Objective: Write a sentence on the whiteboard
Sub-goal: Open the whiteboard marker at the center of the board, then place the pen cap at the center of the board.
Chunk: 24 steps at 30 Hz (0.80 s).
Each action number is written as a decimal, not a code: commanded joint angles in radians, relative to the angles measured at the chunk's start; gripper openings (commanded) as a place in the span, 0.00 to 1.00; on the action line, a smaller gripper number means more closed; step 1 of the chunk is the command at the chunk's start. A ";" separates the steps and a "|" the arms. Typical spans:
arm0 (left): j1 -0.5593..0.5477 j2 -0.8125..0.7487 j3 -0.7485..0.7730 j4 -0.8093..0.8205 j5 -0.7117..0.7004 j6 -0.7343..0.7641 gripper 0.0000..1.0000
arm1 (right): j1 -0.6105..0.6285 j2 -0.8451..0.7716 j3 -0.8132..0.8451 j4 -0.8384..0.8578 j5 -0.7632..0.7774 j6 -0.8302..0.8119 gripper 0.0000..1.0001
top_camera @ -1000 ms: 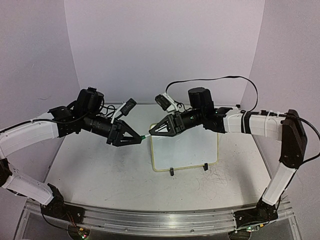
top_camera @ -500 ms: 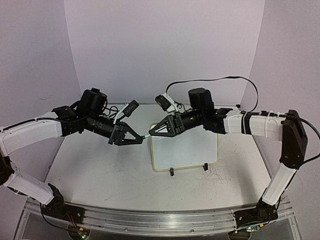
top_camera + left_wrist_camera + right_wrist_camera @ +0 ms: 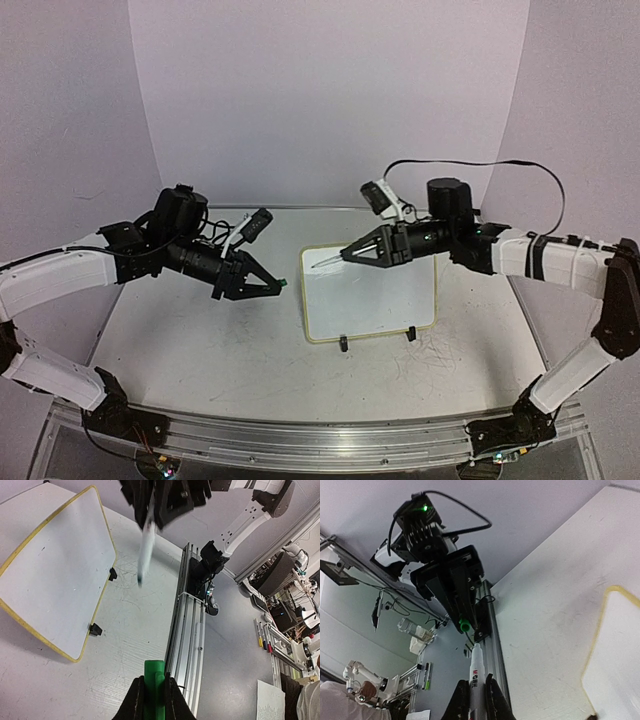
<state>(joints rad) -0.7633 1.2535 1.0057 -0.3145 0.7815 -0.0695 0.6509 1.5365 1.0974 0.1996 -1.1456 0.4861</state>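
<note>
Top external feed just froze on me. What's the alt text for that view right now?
The right hand grips an uncapped white marker pen, its tip pointing over the upper-left corner of the small yellow-framed whiteboard. The left hand, left of the board, pinches the green plastic cap.
</note>
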 commanded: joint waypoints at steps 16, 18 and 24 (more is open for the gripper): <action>0.013 -0.103 -0.195 0.035 -0.878 -0.460 0.00 | -0.104 -0.452 -0.201 -0.053 0.652 -0.177 0.00; 0.013 -0.098 -0.232 0.041 -0.974 -0.536 0.00 | -0.104 -0.463 -0.215 -0.052 0.670 -0.179 0.00; 0.013 -0.027 -0.281 0.103 -1.038 -0.676 0.00 | -0.104 -0.527 -0.240 -0.059 0.696 -0.160 0.00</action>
<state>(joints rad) -0.7517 1.1897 0.7450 -0.3013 -0.1259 -0.5939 0.5457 1.0760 0.8697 0.1296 -0.5086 0.3271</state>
